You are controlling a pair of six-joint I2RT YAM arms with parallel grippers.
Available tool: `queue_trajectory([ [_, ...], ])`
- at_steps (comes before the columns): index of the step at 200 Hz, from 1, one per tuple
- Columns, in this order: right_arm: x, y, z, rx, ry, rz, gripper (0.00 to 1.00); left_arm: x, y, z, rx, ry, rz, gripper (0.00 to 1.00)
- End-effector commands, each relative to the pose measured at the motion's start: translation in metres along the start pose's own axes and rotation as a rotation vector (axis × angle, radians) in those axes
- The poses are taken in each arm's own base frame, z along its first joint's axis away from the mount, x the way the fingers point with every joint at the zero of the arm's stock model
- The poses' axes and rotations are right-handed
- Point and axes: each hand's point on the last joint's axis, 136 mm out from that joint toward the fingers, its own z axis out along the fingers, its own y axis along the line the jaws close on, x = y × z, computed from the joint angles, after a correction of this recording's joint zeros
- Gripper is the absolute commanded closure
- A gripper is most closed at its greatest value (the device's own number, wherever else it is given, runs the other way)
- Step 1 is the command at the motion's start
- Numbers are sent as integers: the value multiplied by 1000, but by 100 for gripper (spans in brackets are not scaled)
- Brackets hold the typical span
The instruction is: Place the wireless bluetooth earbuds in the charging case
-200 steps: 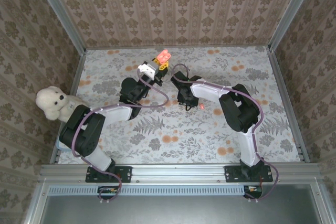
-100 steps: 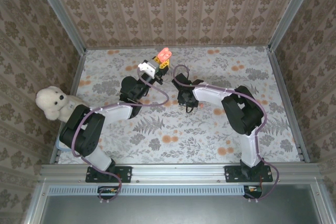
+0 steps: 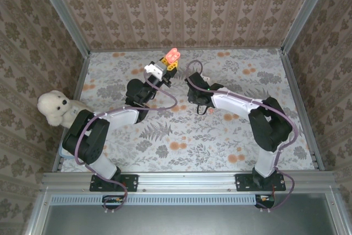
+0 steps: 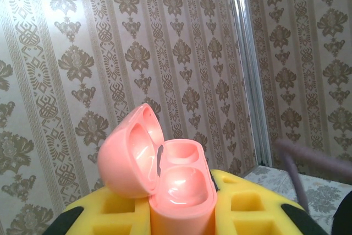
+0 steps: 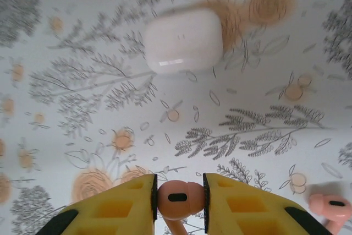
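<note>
The left jaws clamp the open pink charging case (image 4: 179, 191). The right jaws pinch a pink earbud (image 5: 179, 196) near the white case (image 5: 184, 41); farther from it lies perhaps another earbud (image 5: 330, 206).

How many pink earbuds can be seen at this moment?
2. One pink earbud is held between the right fingers; the other earbud lies on the table nearby. Others may be hidden.

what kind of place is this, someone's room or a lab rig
Probably a staged robot test cell, not a home: wallpapered panels in a metal frame enclose a floral table, and the left arm and right arm are bolted to its near edge.
</note>
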Motion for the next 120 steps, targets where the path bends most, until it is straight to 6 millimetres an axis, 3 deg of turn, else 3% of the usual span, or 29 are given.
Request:
queue_trajectory([
  [1,-38,3,-30,-38,-145,6,73,-36,-2,7,21,-101,7,100],
  [57,-93,14,-99,-170,-355,38,72,-41,-4,10,34,-116,13,100],
  [105,-126,25,-159,-304,-522,50,71,-45,-8,11,57,-125,12,100],
  [108,-131,25,-174,-331,-551,59,71,-44,-9,11,60,-124,12,100],
  [120,-138,27,-192,-375,-595,60,71,-46,-11,12,71,-129,15,100],
])
